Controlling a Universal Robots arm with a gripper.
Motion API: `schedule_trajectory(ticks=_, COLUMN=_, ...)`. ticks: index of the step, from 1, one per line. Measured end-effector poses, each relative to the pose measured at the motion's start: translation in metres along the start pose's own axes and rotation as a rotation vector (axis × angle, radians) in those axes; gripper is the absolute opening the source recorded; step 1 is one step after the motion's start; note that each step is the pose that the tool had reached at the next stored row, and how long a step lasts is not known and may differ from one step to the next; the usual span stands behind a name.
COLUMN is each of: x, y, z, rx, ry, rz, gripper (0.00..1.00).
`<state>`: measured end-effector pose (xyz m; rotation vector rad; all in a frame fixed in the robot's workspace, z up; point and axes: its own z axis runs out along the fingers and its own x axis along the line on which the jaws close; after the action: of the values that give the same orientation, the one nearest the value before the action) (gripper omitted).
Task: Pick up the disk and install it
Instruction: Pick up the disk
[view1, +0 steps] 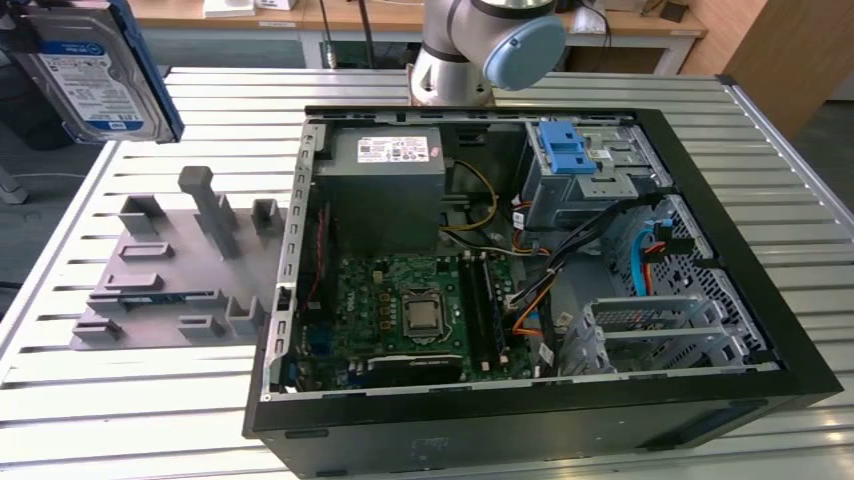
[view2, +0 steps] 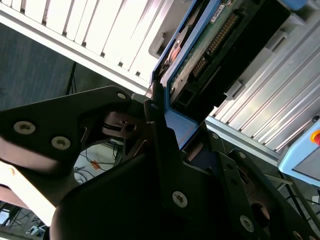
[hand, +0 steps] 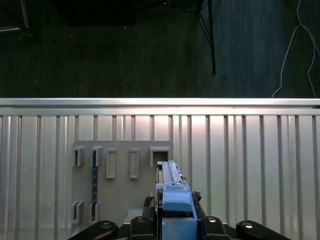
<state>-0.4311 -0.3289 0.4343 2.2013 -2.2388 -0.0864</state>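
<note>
The disk (view1: 94, 75), a silver hard drive with a blue-and-white label and blue side rails, hangs in the air at the exterior view's far left, above the table edge and the grey holder plate (view1: 174, 270). In the first wrist view my gripper (hand: 174, 222) is shut on the disk (hand: 172, 192), which stands edge-on with its blue rail towards the camera. The second wrist view shows the black fingers (view2: 155, 125) clamped on the drive's blue rail, with its circuit-board underside (view2: 210, 50) showing. The blue-latched drive bay (view1: 581, 160) sits inside the open computer case (view1: 747, 250), far from the disk.
The open case lies on the slatted metal table (view1: 134, 400), with a grey power supply (view1: 387, 190) and motherboard (view1: 414, 310) inside. The arm's base (view1: 481, 45) stands behind the case. The holder plate (hand: 120, 185) with upright slots lies below the gripper. Dark floor lies beyond the table edge (hand: 160, 102).
</note>
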Motion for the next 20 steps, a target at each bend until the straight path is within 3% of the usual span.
schedule_trajectory(ticks=20, x=-0.0006, y=0.0006, z=-0.016, rx=-0.0001, ry=0.0, rz=0.0, gripper=0.37)
